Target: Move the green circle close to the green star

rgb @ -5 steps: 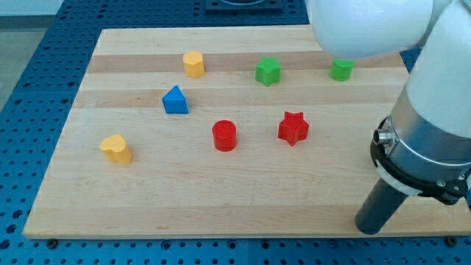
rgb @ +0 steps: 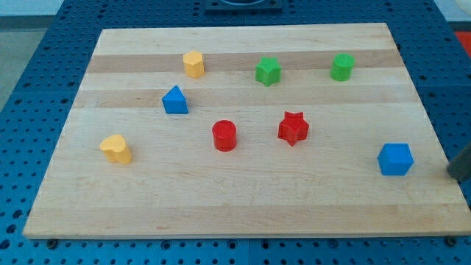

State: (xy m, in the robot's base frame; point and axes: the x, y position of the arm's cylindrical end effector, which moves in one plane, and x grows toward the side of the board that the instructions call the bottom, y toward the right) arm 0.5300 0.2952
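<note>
Green circle [rgb: 342, 67] sits far back on the desk [rgb: 243, 206], near the view's top right. It is well apart from the green star [rgb: 268, 71], which sits to its left in the same back row. So the job looks not yet done: the circle has to slide left until it is just beside the star.

Start at the front. A dark bit of the tool shows at the view's right edge, just off the desk, near the blue cube [rgb: 395, 159]. My tip is in view there, but I cannot tell if it touches a thing. It has no jaws to open or shut.

At the front left is a yellow heart [rgb: 116, 149]. Farther in are a red circle [rgb: 224, 136] and a red star [rgb: 293, 128]. Behind them is a blue triangle [rgb: 175, 100]. Far back on the left is a yellow block [rgb: 193, 65]; I cannot make out its shape well.

Nothing lies between the green circle and the green star. I think the tool must pass the blue cube on its way back there, and should not bump it.
</note>
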